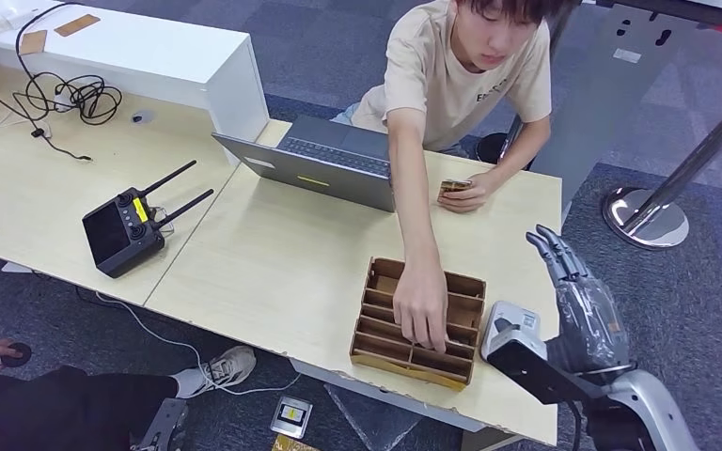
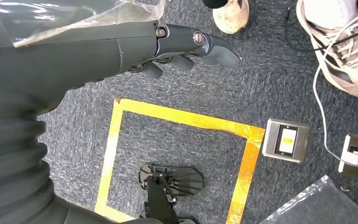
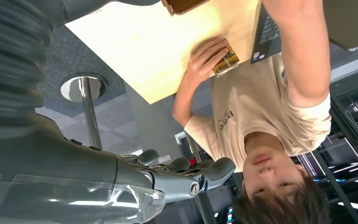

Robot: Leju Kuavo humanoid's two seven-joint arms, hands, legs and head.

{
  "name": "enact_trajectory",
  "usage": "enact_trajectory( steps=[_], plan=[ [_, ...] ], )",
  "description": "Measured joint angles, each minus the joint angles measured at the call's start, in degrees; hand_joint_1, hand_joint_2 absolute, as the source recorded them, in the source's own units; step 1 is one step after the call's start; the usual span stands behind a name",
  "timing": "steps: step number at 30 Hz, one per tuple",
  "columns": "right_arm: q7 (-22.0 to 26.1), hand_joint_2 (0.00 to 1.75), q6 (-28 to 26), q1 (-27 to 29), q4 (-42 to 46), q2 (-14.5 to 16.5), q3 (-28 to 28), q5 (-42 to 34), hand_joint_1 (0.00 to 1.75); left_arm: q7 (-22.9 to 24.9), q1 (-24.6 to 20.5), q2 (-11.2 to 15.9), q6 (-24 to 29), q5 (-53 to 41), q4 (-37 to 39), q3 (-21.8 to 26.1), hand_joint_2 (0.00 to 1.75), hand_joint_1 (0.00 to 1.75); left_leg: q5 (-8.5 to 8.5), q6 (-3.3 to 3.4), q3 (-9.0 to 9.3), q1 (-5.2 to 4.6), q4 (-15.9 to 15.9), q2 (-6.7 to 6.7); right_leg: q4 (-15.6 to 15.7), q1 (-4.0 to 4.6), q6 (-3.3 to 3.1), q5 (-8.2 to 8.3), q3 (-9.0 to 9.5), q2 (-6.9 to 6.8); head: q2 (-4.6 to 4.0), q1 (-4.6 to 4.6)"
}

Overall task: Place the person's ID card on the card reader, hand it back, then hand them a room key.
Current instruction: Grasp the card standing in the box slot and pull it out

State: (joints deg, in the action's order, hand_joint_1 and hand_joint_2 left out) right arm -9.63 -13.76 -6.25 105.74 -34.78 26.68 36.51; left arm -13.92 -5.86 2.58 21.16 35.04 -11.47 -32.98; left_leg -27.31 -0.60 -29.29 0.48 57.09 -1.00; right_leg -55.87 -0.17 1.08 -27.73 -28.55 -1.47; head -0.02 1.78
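Your right hand is hovering empty, fingers extended, with the white box-shaped card reader just beside it on the pale wooden surface. The person's small brown ID card is lying well ahead, in their hand; every step is remaining. Left hand is hanging empty, fingers loosely curled.

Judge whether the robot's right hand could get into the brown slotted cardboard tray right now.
Probably not cleanly. The right hand is raised, open, just beside the brown slotted cardboard tray, but the person's hand is reaching into its slots, blocking the way.
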Motion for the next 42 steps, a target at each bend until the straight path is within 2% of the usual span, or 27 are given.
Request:
enact_trajectory(
  steps=[17,40,42],
  plan=[
    [-3.5,1.75,0.5,1.3,0.0,0.0,1.9,5.6,0.0,0.0,0.0,-0.1,0.4,0.3,0.0,0.0,1.75,0.0,0.0,0.0,0.0,0.0,0.0,0.0,0.0,0.0,0.0,0.0,-0.01,0.0,0.0,0.0],
    [-4.8,1.75,1.9,1.3,-0.3,-0.7,4.4,6.6,0.0,0.3,-0.3,-0.2,0.4,0.1,0.0,0.0,1.75,0.0,0.0,0.0,0.0,0.0,0.0,0.01,0.0,0.0,0.0,0.0,-0.01,0.0,0.0,-0.01],
    [-4.9,1.75,1.9,1.3,-0.3,-0.8,4.6,6.7,0.07,0.4,-0.3,-0.2,0.4,0.1,0.0,0.0,1.75,0.0,0.0,0.0,0.0,0.0,0.0,0.01,0.0,0.0,0.0,0.0,-0.01,0.0,0.0,0.0]
  ],
)
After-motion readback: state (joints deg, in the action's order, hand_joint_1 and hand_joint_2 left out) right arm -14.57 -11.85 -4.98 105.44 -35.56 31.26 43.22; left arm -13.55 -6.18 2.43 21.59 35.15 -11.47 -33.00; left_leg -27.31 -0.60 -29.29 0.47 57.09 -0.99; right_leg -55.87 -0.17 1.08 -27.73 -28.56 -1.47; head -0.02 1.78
